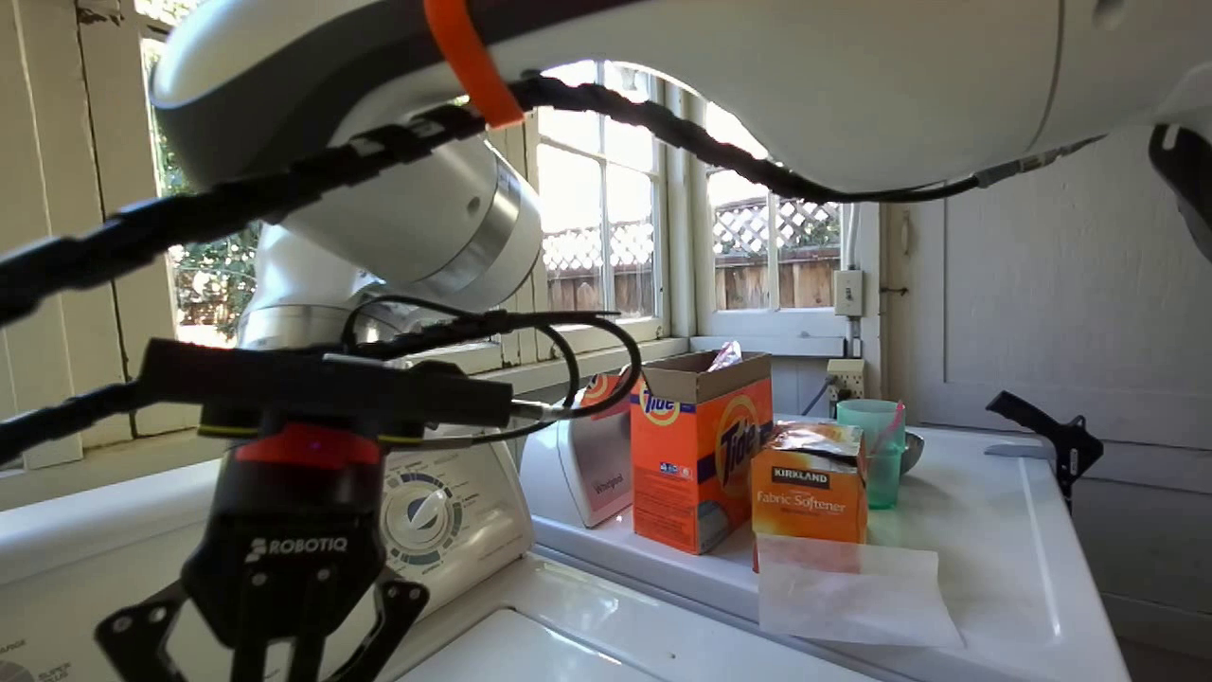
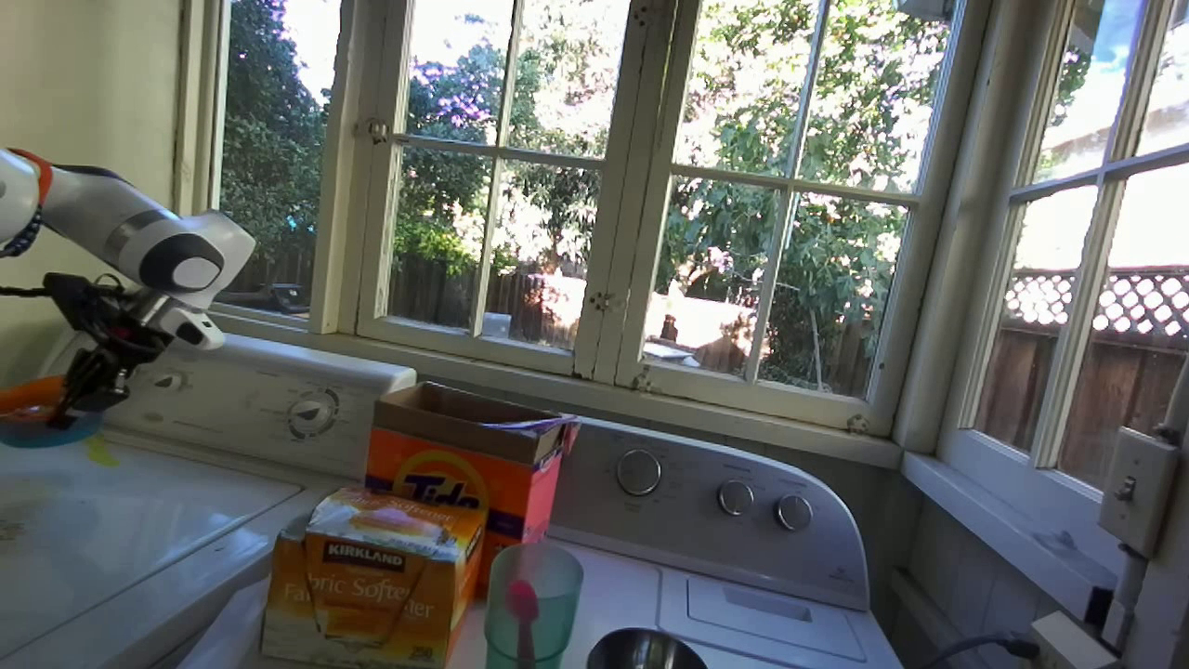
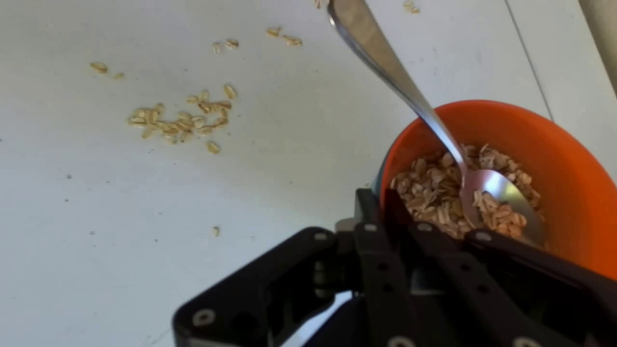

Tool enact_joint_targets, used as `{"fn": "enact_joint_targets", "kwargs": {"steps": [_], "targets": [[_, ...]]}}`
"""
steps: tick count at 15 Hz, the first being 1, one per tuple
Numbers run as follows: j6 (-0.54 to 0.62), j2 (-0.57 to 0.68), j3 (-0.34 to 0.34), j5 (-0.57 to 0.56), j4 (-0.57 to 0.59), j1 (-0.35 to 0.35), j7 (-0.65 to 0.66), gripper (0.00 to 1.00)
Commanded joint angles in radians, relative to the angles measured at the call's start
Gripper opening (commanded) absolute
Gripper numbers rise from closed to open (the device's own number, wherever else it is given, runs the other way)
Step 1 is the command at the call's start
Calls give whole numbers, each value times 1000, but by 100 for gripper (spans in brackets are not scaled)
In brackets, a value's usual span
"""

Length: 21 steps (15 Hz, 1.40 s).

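In the wrist view my gripper (image 3: 380, 205) is shut on the rim of a bowl (image 3: 573, 193), one finger outside the wall and one inside. The bowl is orange within, with a bluish edge on its outside. Rolled oats (image 3: 429, 193) fill its bottom. A metal spoon (image 3: 400, 77) leans in it, some oats in its scoop and its handle over the rim. Loose oats (image 3: 181, 123) lie scattered on the white surface. In an exterior view the gripper (image 2: 67, 413) and bowl (image 2: 51, 429) appear at the far left, the bowl partly cut off. My fingertips fall below the frame elsewhere.
A Tide box (image 1: 701, 464), a Kirkland softener box (image 1: 810, 493) and a green cup (image 1: 869, 474) stand on the neighbouring machine. Beside the cup is a metal bowl (image 2: 646, 649). A white sheet (image 1: 852, 592) lies near the softener. Control panels (image 2: 260, 390) rise behind.
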Motion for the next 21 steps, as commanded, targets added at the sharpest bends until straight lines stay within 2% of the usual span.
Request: {"fn": "enact_joint_targets", "kwargs": {"steps": [1,5,7,8,10,11,12,21], "targets": [[-34,-47,6,58,-79,-56,108,2],[-1,-97,-6,108,-204,-105,254,2],[24,-118,0,114,-247,-110,257,2],[-12,-51,-2,91,-142,-107,230,7],[-7,-69,-2,94,-174,-111,237,7],[-5,-75,-1,95,-182,-109,240,2],[-8,-68,-7,98,-178,-114,267,2],[71,-53,-59,200,-236,-262,522,2]]}}
